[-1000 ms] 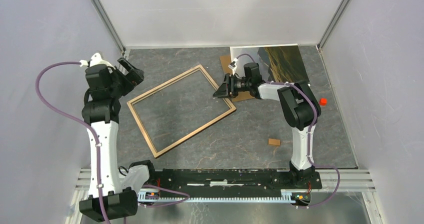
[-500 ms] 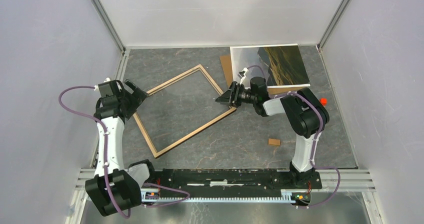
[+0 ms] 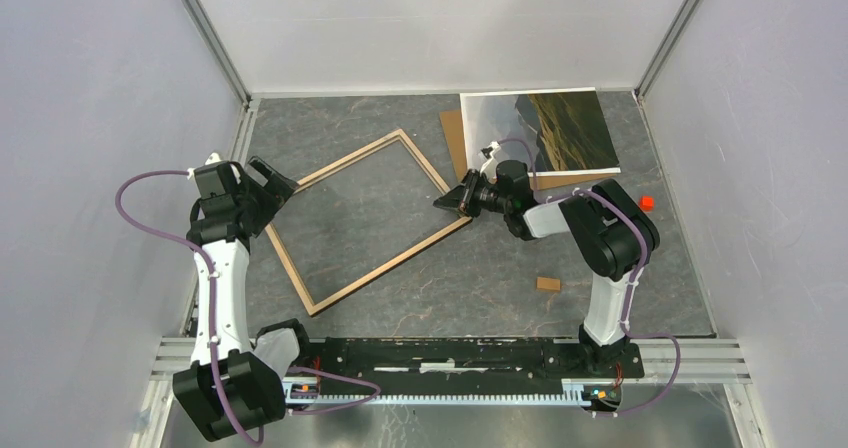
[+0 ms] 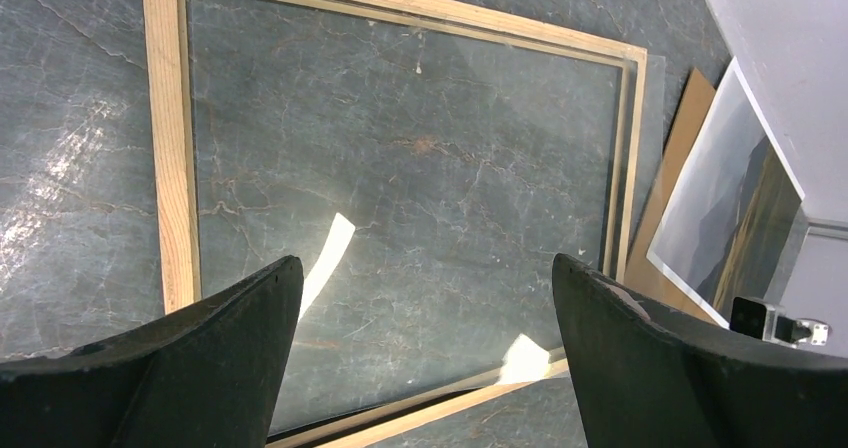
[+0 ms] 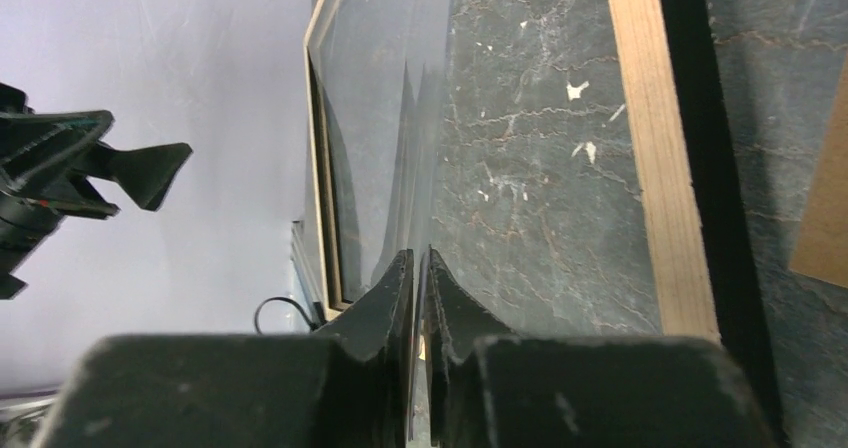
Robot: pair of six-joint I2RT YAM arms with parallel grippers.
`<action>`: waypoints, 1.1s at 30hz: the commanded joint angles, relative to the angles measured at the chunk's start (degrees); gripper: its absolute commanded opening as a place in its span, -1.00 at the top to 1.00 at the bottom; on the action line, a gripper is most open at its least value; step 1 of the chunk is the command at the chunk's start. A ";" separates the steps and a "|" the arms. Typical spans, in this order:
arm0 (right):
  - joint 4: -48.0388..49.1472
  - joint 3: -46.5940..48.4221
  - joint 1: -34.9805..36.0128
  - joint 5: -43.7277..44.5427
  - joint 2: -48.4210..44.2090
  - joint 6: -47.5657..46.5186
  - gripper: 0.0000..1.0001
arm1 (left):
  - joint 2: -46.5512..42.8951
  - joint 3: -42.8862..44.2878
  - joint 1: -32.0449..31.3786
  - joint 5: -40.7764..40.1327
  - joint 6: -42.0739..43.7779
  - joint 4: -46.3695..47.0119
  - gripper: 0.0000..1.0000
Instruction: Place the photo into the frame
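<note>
At tabletop (image 3: 480, 278) centre the light-wood frame (image 3: 330, 168) is laid flat; its clear pane (image 5: 390, 108) is pinched by the right jaws; left jaws are spread; the glossy photo (image 3: 540, 128) is seen at 1 o'clock.

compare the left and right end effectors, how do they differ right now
The left end effector is wide open and holds nothing; the right end effector is almost shut, pinching the thin edge of the clear pane. The left one hangs by the left corner of the frame; the right one is at its right corner. Both are black and aimed at the frame.
</note>
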 commanded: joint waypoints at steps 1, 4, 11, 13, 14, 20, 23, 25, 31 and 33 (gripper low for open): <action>-2.16 4.36 0.07 -2.98 -2.06 0.82 0.87 | -1.02 2.15 0.09 1.94 2.44 1.04 -1.00; -2.88 5.98 -0.13 -5.73 -1.47 2.31 1.00 | -0.92 2.85 0.08 2.65 2.76 0.95 -1.00; -1.73 7.89 -0.65 -9.57 -0.19 7.66 1.00 | -1.18 3.97 -0.11 3.19 3.13 0.51 -1.00; -1.26 8.15 -1.00 -10.42 -0.01 9.28 1.00 | -1.22 4.18 -0.09 3.17 3.36 0.44 -1.00; -1.58 8.53 -1.17 -10.88 0.25 9.76 1.00 | -1.11 4.28 -0.09 3.28 3.48 0.45 -1.00; 0.06 8.43 -1.64 -13.33 1.85 13.83 1.00 | -0.79 4.68 -0.17 3.62 3.71 0.50 -1.00; 4.80 7.57 -2.06 -14.03 2.57 18.04 1.00 | -0.78 4.80 -0.19 3.48 3.76 0.54 -1.00; 6.11 7.71 -2.57 -14.20 2.59 19.53 1.00 | -0.70 4.89 -0.26 3.41 3.76 0.57 -1.00; 11.58 5.86 -2.69 -13.86 2.33 26.01 1.00 | -0.69 5.24 -0.32 3.70 3.61 0.49 -1.00; 13.56 4.95 -2.67 -13.49 2.11 28.19 1.00 | -0.73 5.33 -0.45 3.78 3.54 0.57 -1.00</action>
